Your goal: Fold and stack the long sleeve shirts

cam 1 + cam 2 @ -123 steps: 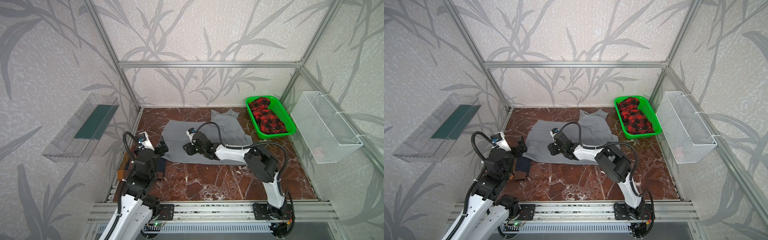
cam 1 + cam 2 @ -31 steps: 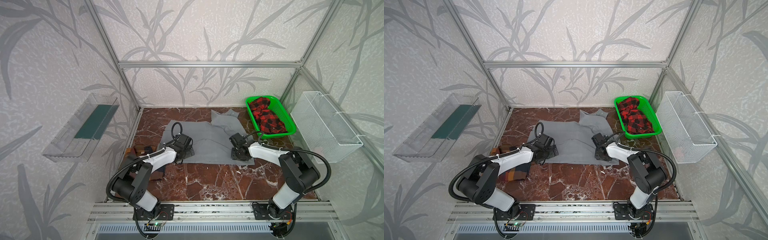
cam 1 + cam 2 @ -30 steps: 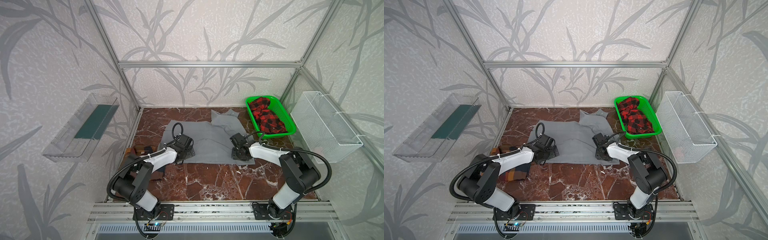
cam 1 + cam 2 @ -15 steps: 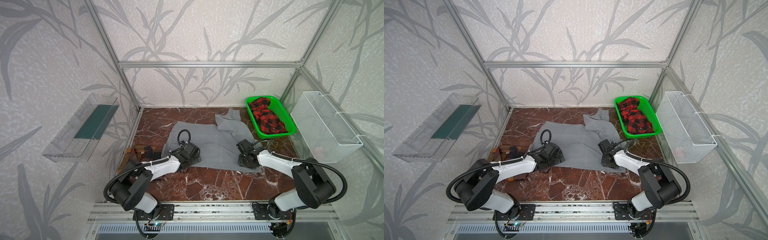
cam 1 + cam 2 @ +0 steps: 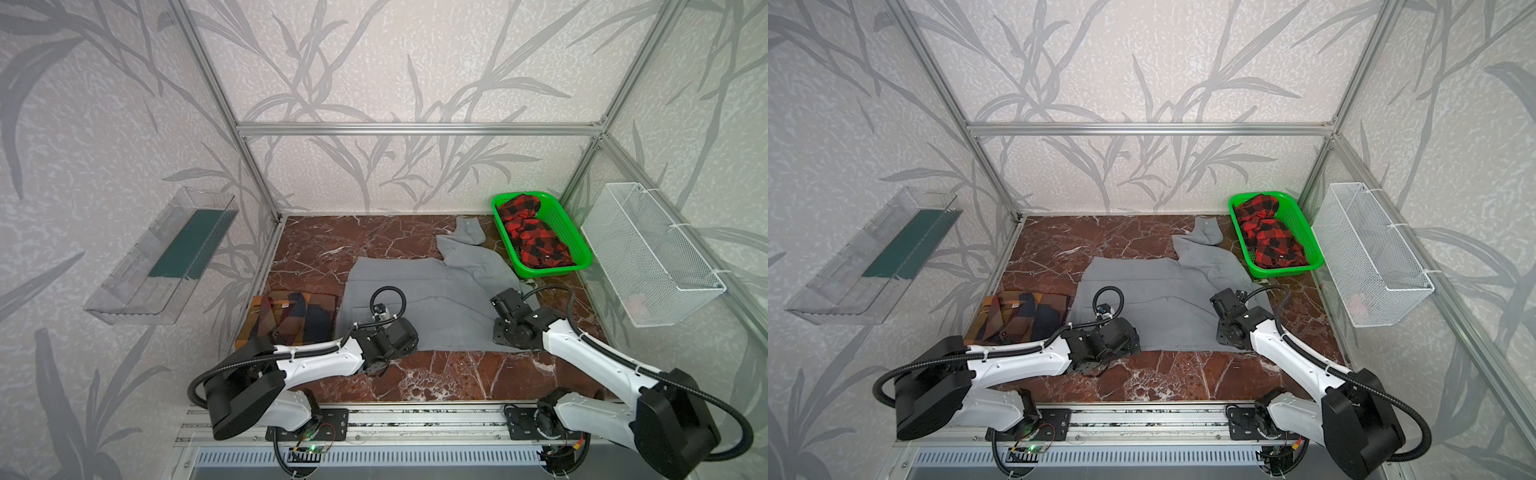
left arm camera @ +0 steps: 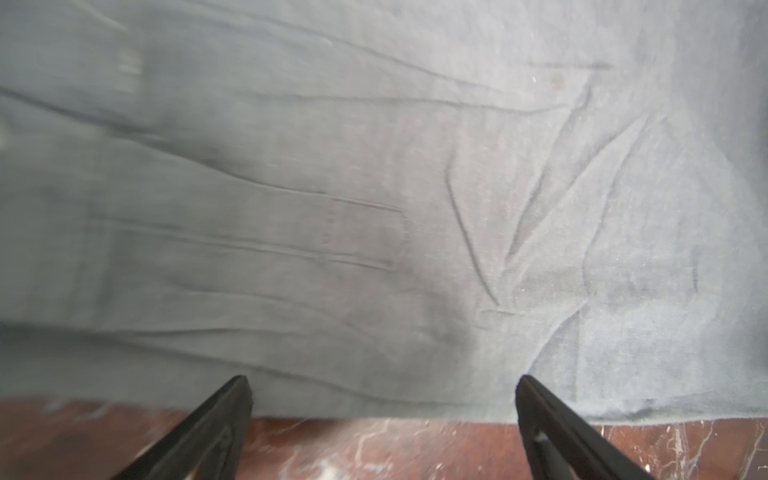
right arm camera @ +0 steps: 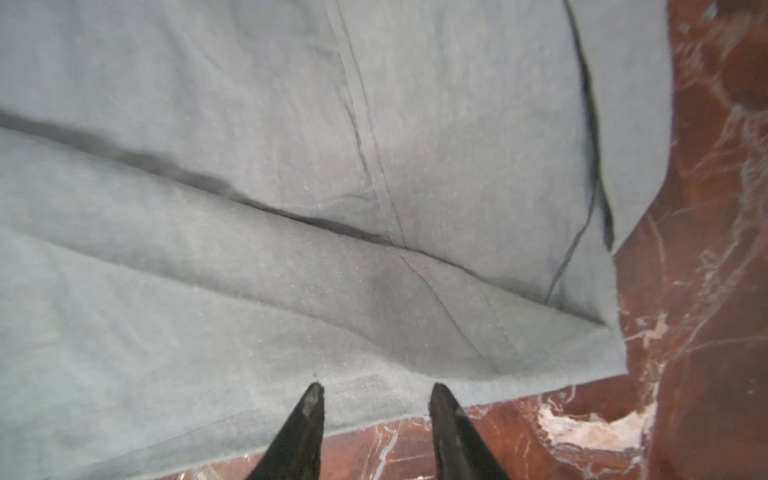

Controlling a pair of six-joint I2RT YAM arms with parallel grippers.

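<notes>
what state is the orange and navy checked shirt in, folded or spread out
Folded: the checked shirt lies as a compact rectangle with its collar on top, beside the spread grey shirt.

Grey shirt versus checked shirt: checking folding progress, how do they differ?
The grey shirt lies spread wide, one sleeve trailing; the checked shirt is a small folded rectangle at the left edge. Grey is plain; checked is orange, brown and navy. Both lie on the marble table.

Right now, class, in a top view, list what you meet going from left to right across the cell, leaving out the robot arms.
clear wall tray → folded checked shirt → grey shirt → green basket → white wire basket
</notes>
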